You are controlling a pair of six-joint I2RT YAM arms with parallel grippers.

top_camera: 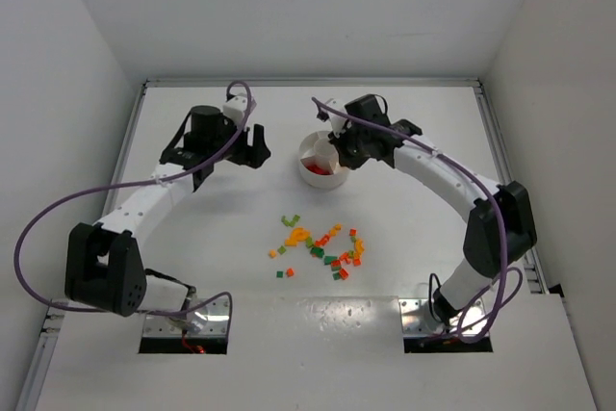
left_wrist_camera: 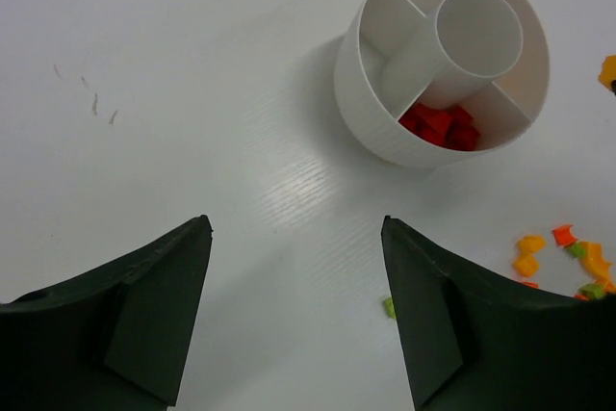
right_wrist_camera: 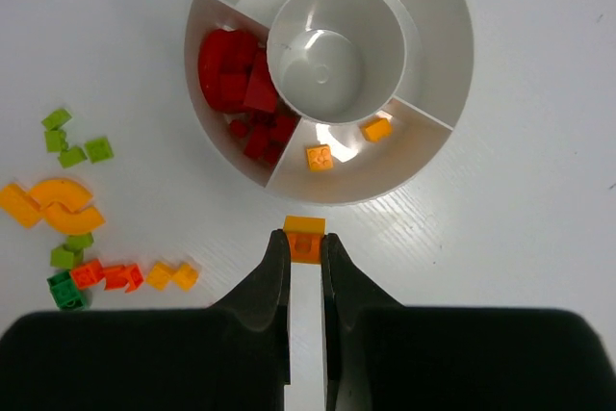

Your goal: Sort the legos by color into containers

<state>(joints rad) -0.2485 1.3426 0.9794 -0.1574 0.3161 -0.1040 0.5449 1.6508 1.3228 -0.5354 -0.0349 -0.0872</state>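
Observation:
The round white dish (top_camera: 306,149) (left_wrist_camera: 371,93) (right_wrist_camera: 438,7) has wedge containers around a central hub. One wedge holds several red legos (right_wrist_camera: 236,74) (left_wrist_camera: 443,126); the neighbouring wedge holds two orange legos (right_wrist_camera: 320,157). My right gripper (right_wrist_camera: 304,245) (top_camera: 339,155) is shut on an orange lego (right_wrist_camera: 305,240) just outside the dish's near rim. My left gripper (left_wrist_camera: 296,228) (top_camera: 241,146) is open and empty, left of the dish. Loose red, orange, yellow and green legos (top_camera: 322,243) lie scattered in mid-table.
Green bricks (right_wrist_camera: 72,141), curved yellow pieces (right_wrist_camera: 53,204) and small red and orange bricks (right_wrist_camera: 120,276) lie left of the right gripper. One green brick (left_wrist_camera: 389,307) shows beside the left gripper's right finger. White walls enclose the table on three sides.

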